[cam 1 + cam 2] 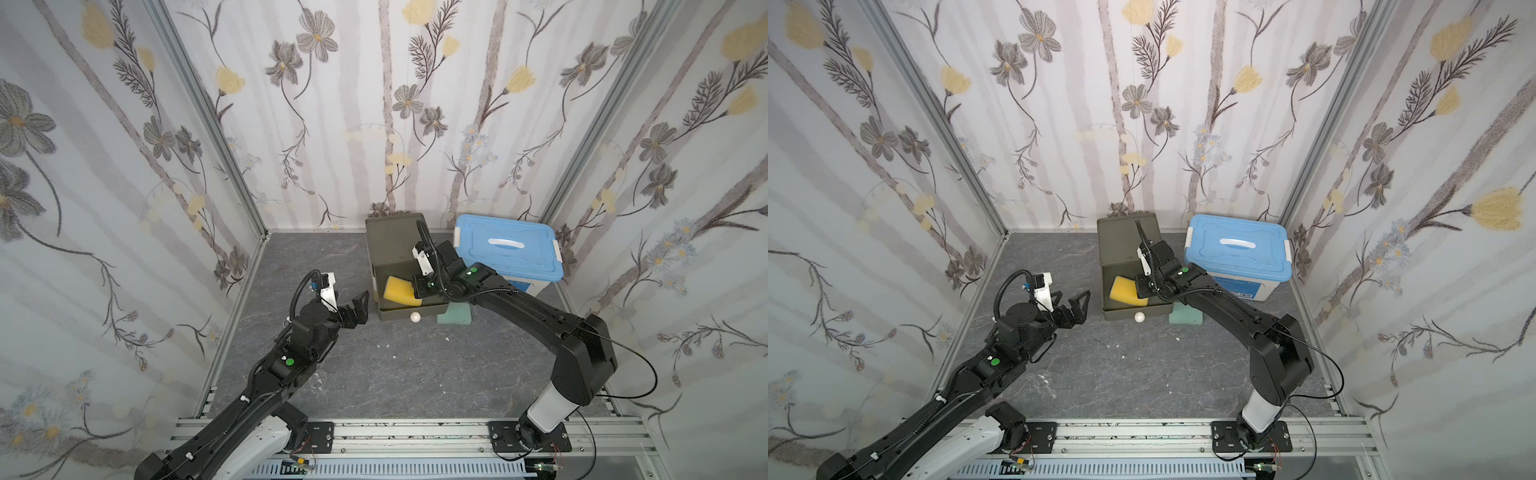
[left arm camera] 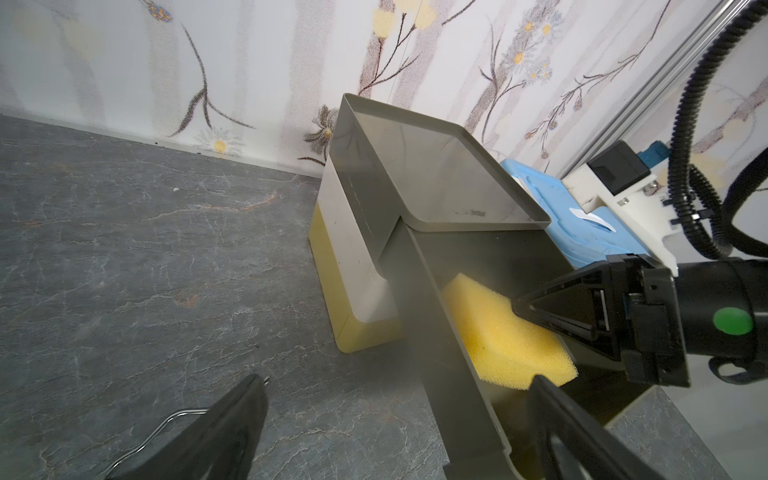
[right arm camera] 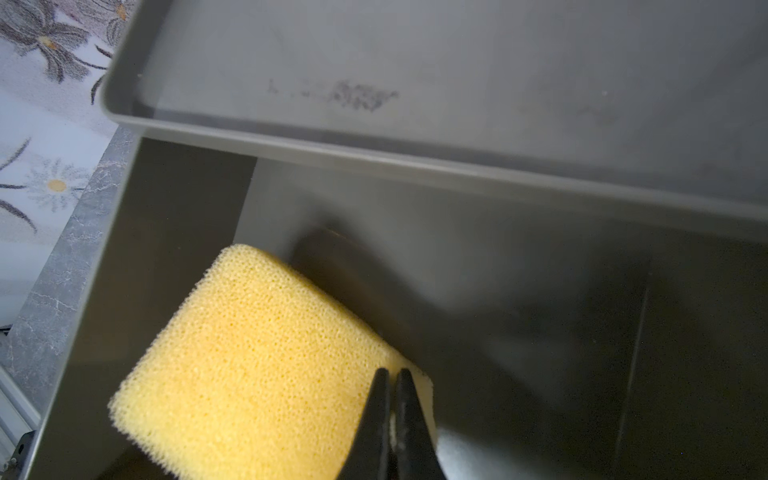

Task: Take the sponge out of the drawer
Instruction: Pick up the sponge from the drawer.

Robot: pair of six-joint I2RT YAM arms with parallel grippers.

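Pinching a corner of the yellow porous foam sponge (image 3: 257, 365), our right gripper (image 3: 392, 384) had its fingers pressed together; the sponge lay by the open olive-green drawer's (image 1: 415, 311) left wall. Our left gripper (image 1: 352, 302) stood spread.

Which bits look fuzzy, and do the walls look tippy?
In the right wrist view the sponge is sharp, tiny holes showing, while the drawer behind it looks soft and shadowy; in the left wrist view the drawer's near wall is hazy in places; in both top views the wall posts splay outward.
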